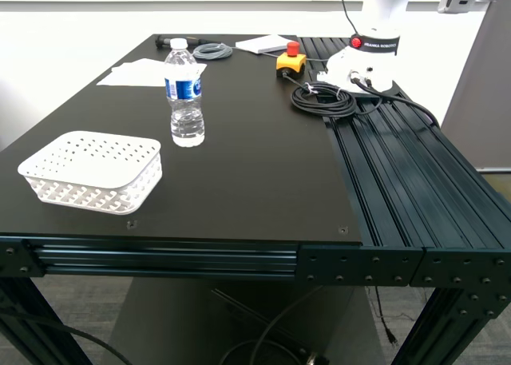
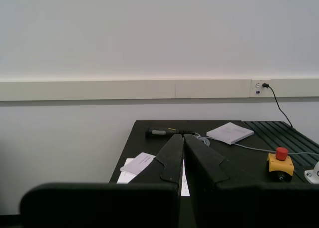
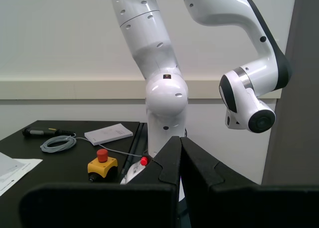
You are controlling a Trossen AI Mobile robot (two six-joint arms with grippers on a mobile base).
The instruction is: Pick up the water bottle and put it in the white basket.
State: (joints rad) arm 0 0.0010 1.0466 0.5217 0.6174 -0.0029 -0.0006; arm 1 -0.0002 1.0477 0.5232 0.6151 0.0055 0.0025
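Note:
The water bottle (image 1: 184, 93) stands upright on the black table, clear with a white cap and a blue-and-white label. The white basket (image 1: 94, 192) sits empty near the table's front edge, towards the exterior view's left, a short way in front of the bottle. Neither shows in the wrist views. My first gripper (image 2: 183, 137) is shut and empty, held above the table and facing the back wall. My second gripper (image 3: 180, 139) is shut and empty, facing another white robot arm. Neither gripper shows in the exterior view.
Another white robot arm (image 1: 372, 41) stands at the table's back right, with a black cable coil (image 1: 322, 100) and a yellow emergency stop button (image 1: 291, 60) beside it. White paper sheets (image 1: 144, 72), a booklet (image 1: 263, 44) and a grey cable coil (image 1: 211, 51) lie at the back.

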